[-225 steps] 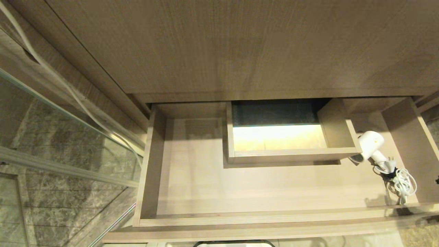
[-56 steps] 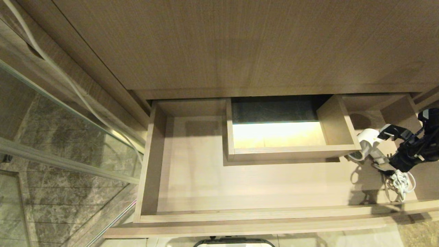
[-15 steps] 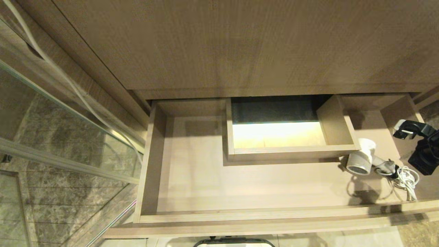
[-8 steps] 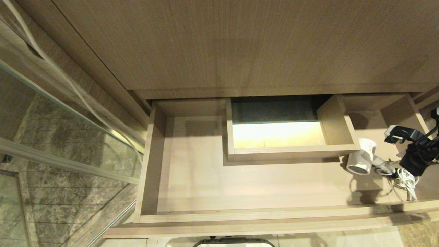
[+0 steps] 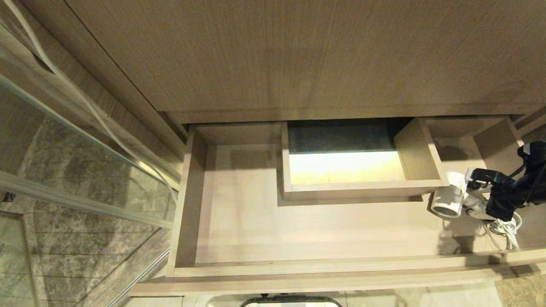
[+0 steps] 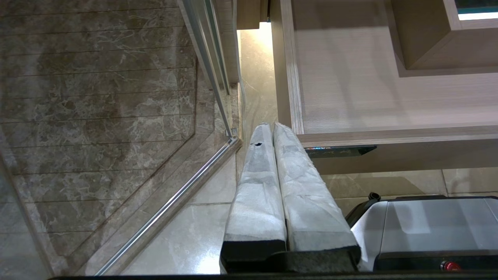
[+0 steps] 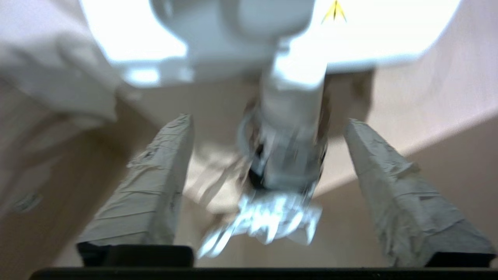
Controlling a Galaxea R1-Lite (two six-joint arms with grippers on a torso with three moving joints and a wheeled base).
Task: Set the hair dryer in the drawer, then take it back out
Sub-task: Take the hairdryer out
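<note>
The hair dryer (image 5: 448, 200) lay on the floor of the open drawer (image 5: 239, 221), at its right end, just beside the front right corner of the boxed cut-out (image 5: 362, 189); its round grille faced the drawer front. The handle was partly covered in the head view by the right gripper (image 5: 477, 187), whose arm was cut off at the picture's right edge. In the right wrist view the white plastic body (image 7: 233, 35) was overexposed and blurred, and the handle (image 7: 291, 128) ran between two fingers (image 7: 155, 186) wrapped in creased grey-white padding; these stood spread wide on either side of the handle, neither touching it. A white coiled cord (image 5: 505, 228) lay tangled by the handle's end, near the drawer's front rail. The drawer was of pale wood-grain board, shallow and rectangular. The left gripper (image 6: 272, 132), seen only from its own wrist camera, hung outside the drawer's left front corner above the tiled floor (image 6: 194, 225), its padded fingers pressed together. A glass panel (image 5: 76, 170) stood left of the drawer.
</note>
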